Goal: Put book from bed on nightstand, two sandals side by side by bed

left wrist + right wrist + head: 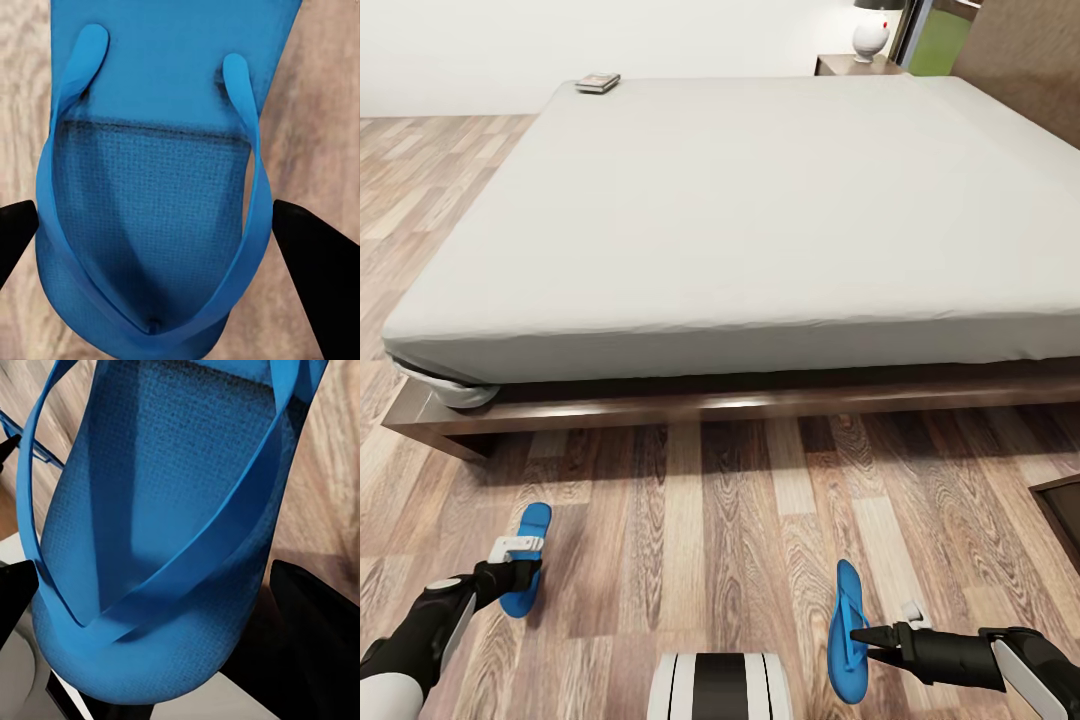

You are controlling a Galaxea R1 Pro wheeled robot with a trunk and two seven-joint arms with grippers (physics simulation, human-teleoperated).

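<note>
Two bright-blue sandals are at my grippers over the wood floor in front of the bed [660, 405]. My left gripper [522, 572] is shut on the left sandal [530, 530], its black fingers [315, 262] pressing both edges of the sole [150, 187]. The right sandal [846, 625] hangs tilted on its edge, with my right gripper [868, 636] shut on it; the sole [150, 547] sits between the dark fingers [315, 622]. The book [597, 82] lies on the far left corner of the grey mattress. A nightstand [850, 66] stands beyond the bed's far side.
A white lamp [871, 35] stands on the nightstand, beside a black-framed window [940, 40]. A dark low object [1062, 510] is cut off at the right edge on the floor. My base [720, 685] shows at the bottom. Plank floor stretches between the sandals.
</note>
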